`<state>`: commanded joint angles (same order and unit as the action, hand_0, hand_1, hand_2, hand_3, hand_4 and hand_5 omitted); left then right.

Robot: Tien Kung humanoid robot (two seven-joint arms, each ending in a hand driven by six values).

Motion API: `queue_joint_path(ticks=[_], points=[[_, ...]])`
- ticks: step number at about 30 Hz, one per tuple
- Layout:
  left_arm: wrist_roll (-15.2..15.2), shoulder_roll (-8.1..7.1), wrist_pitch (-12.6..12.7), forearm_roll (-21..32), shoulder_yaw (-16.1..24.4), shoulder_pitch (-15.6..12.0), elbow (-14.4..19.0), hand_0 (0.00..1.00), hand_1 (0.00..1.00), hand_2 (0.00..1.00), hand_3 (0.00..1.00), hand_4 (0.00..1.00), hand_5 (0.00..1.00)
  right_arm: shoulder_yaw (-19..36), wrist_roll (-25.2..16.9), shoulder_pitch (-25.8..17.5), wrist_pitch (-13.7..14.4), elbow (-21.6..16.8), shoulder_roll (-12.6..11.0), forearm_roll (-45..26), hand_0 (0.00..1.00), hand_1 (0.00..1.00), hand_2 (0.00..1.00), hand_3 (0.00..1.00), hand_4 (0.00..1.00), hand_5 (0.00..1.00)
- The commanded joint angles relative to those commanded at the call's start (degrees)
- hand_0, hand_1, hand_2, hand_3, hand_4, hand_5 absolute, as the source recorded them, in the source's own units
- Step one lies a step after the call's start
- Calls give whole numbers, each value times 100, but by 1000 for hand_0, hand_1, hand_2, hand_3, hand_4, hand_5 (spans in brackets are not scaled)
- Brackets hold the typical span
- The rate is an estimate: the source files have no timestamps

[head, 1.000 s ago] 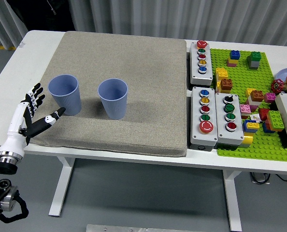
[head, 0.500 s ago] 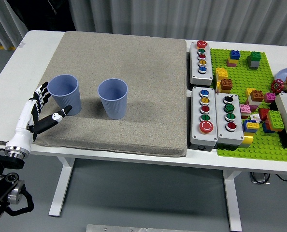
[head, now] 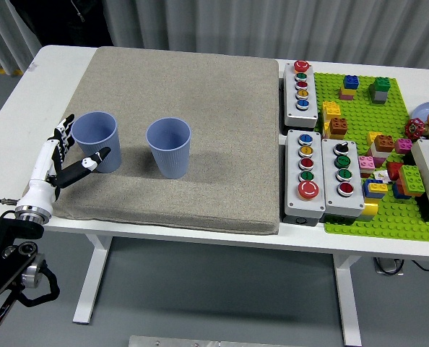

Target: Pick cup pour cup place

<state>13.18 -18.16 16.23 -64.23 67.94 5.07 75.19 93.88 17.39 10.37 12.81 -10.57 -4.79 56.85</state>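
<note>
Left hand (head: 61,160), fingers spread and grasping nothing, sits just at 9 o'clock of the left blue cup (head: 96,141); second blue cup (head: 169,147) stands at its 3 o'clock.

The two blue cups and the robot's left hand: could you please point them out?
left blue cup (head: 97,141), head view, front wall.
right blue cup (head: 169,150), head view, front wall.
left hand (head: 61,159), head view, middle of the hand.

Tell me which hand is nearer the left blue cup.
Left. The left hand sits right at the left blue cup, fingers spread around its near-left side without closing on it. The right hand is out of view.
</note>
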Motion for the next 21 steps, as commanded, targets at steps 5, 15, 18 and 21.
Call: queue_joint_path(ticks=[5, 15, 18, 21], points=[[-5, 45, -2, -10, -54, 40, -88, 963, 966, 998, 998, 954, 312, -1, -5, 2, -1, 1, -3, -6, 707, 633, 582, 571, 2, 146], [-4, 121, 0, 3, -122, 180, -256, 964, 966, 998, 998, 953, 319, -25, -19, 14, 3, 5, -3, -45, 707, 633, 582, 571, 2, 145], [-10, 124, 1, 10, -123, 207, -287, 964, 966, 998, 998, 953, 319, -22, -18, 13, -1, 6, -4, -34, 707, 633, 582, 571, 2, 145], [-10, 142, -3, 43, -155, 265, -355, 964, 966, 998, 998, 952, 322, -23, -21, 12, -2, 7, -2, -42, 707, 633, 582, 571, 2, 144]])
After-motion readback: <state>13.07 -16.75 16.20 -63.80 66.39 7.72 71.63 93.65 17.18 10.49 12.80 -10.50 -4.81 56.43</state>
